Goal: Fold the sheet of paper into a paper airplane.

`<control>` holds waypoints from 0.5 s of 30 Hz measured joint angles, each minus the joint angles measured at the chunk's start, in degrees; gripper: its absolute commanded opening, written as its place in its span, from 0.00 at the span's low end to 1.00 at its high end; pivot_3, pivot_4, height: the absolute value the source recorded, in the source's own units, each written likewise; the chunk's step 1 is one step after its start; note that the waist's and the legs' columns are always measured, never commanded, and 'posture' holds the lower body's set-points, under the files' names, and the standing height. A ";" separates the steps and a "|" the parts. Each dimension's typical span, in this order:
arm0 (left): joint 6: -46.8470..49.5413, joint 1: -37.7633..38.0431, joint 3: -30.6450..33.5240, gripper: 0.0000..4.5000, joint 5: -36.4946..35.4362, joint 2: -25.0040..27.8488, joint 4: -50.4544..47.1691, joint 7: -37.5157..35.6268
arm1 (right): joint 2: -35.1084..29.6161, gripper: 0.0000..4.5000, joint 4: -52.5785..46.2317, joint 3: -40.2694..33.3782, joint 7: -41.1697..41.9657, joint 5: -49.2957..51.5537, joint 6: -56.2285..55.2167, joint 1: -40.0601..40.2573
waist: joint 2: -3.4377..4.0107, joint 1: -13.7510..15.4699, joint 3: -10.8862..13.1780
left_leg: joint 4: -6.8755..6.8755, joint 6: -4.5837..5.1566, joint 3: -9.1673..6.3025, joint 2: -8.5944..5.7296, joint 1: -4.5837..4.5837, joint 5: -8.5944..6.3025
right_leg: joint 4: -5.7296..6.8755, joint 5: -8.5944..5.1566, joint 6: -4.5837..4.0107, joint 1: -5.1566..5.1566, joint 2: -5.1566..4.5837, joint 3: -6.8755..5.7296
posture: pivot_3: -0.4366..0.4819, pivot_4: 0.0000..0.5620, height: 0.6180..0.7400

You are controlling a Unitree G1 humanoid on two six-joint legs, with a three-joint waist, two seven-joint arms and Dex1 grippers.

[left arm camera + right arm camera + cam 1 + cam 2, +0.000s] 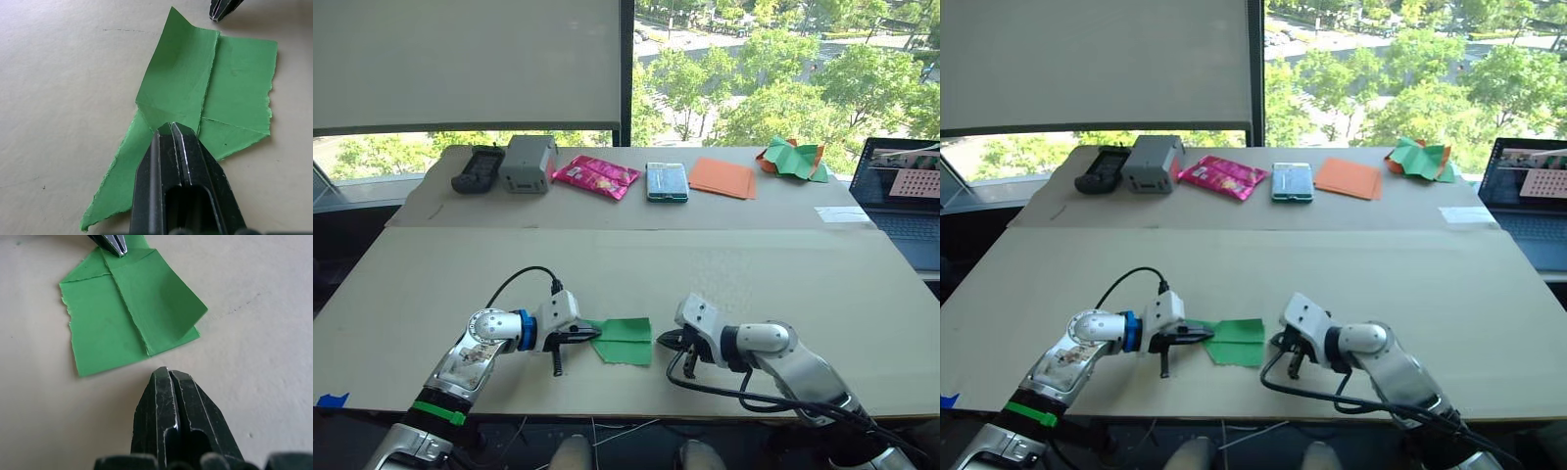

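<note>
The sheet of paper [625,340] is bright green and partly folded, lying flat on the tan table near its front edge. In the left wrist view a folded flap [181,83] overlaps the rest, and its far corner lifts a little. My left gripper [592,334] is shut, its tips [171,128] resting on the paper's left end over the fold. My right gripper [663,340] is shut too, and sits just off the paper's right edge without touching it [167,372]. No finished paper airplane is in view.
Along the back table stand a black device [477,167], a grey box [529,163], a pink packet [597,176], a teal packet [667,181], flat orange sheets [722,177] and a crumpled green-and-orange bundle [793,158]. A laptop [906,191] sits at the far right.
</note>
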 measured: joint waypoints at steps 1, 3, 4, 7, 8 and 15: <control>0.09 0.00 0.04 0.00 0.00 0.11 -0.14 0.00 | 0.59 0.00 -1.25 -0.96 0.07 0.99 -0.10 -0.09 | 0.01 0.00 0.00 | -0.01 0.01 -0.01 0.00 -0.04 0.00 | 0.02 0.00 0.00 -0.09 0.01 0.00 | 0.48 0.27 0.72; 0.34 -0.03 0.09 0.00 0.00 0.19 -0.46 0.03 | 1.85 0.00 -3.82 -1.49 0.32 3.15 -0.48 -0.82 | 0.01 0.00 0.00 | -0.04 0.01 -0.02 0.01 -0.03 0.01 | 0.07 0.01 0.01 -0.13 0.02 -0.01 | 0.48 0.27 0.72; 0.39 -0.08 0.10 0.00 0.00 0.19 -0.60 0.18 | 2.29 0.00 -4.59 -1.33 0.33 3.80 -0.58 -1.14 | 0.00 0.00 0.00 | -0.03 0.01 -0.02 0.01 -0.02 0.01 | 0.09 0.01 0.01 -0.13 0.02 -0.02 | 0.48 0.27 0.72; 1.12 -0.18 0.15 0.00 0.00 0.19 -1.15 0.46 | 3.40 0.00 -4.15 0.85 -0.41 3.34 -0.62 -2.96 | -0.02 0.05 0.01 | -0.02 0.01 -0.01 0.00 -0.06 0.01 | 0.08 0.01 0.01 -0.16 0.02 -0.02 | 0.48 0.27 0.72; 1.56 -0.18 0.16 0.00 0.00 0.20 -1.41 0.46 | 3.50 0.00 -3.14 2.42 -1.05 2.03 -0.70 -3.82 | -0.02 0.03 0.01 | 0.00 0.01 0.00 0.00 -0.07 0.01 | 0.07 0.01 0.01 -0.16 0.02 -0.01 | 0.48 0.27 0.72; 3.56 -0.72 -0.23 0.00 0.17 0.34 -2.67 0.26 | 5.98 0.00 8.91 8.67 -5.41 -5.41 -3.18 -7.09 | -0.02 0.02 0.01 | 0.02 0.03 0.04 0.01 -0.10 0.02 | 0.14 0.02 0.02 -0.19 0.02 -0.01 | 0.48 0.27 0.72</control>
